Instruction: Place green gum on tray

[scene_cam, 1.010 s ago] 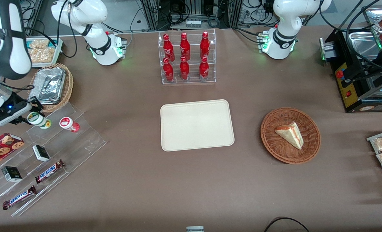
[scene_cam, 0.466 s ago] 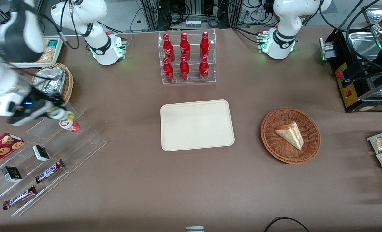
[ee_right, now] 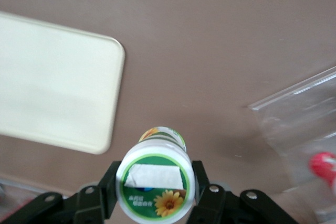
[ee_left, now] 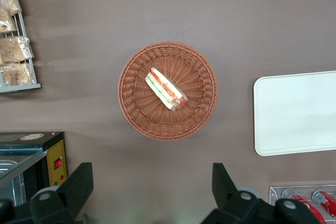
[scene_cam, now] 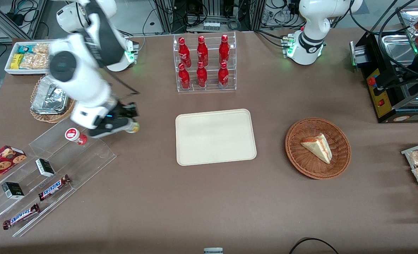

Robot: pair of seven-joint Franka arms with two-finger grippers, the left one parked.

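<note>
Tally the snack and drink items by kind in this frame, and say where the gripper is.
Red bottles: 6
Snickers bars: 2
Gum bottles: 2, green gum in the gripper between rack and tray, red gum on the rack
Sandwich: 1
Total: 11

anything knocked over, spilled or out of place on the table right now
Nothing stands out. The gripper carries the green gum above bare table, between the clear stepped rack and the tray. The red-lidded bottle stands upright on the rack. The sandwich sits inside its basket.
</note>
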